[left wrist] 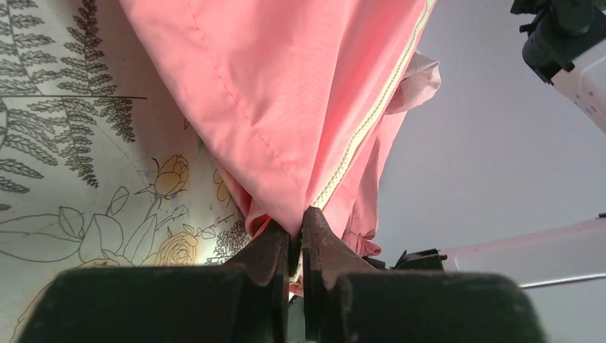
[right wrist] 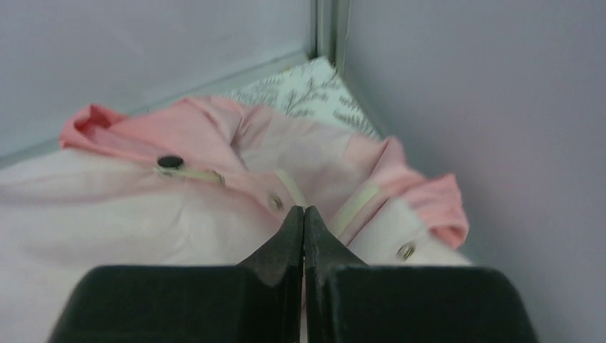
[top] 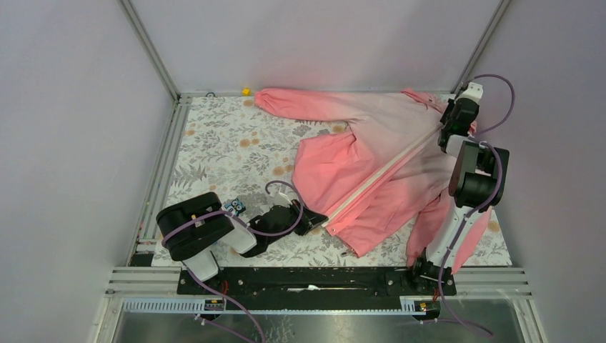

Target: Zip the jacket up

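The pink jacket (top: pixel 371 164) lies spread on the floral cloth, paler toward the collar at the far right. Its white zipper (top: pixel 379 175) runs in a straight diagonal line from the near hem to the collar. My left gripper (top: pixel 318 220) is shut on the hem at the zipper's lower end; in the left wrist view the gripper (left wrist: pixel 296 229) pinches pink fabric (left wrist: pixel 286 93) beside the zipper teeth (left wrist: pixel 364 121). My right gripper (top: pixel 444 128) is at the collar end. In the right wrist view the gripper (right wrist: pixel 304 212) is pressed shut at the zipper's top, over pale fabric (right wrist: pixel 107 214).
The floral cloth (top: pixel 229 150) covers the table. A small yellow object (top: pixel 246 91) sits at the back left by one sleeve. The other sleeve (top: pixel 429 221) lies under my right arm. Grey walls close the back and both sides; a black rail (top: pixel 314 279) runs along the near edge.
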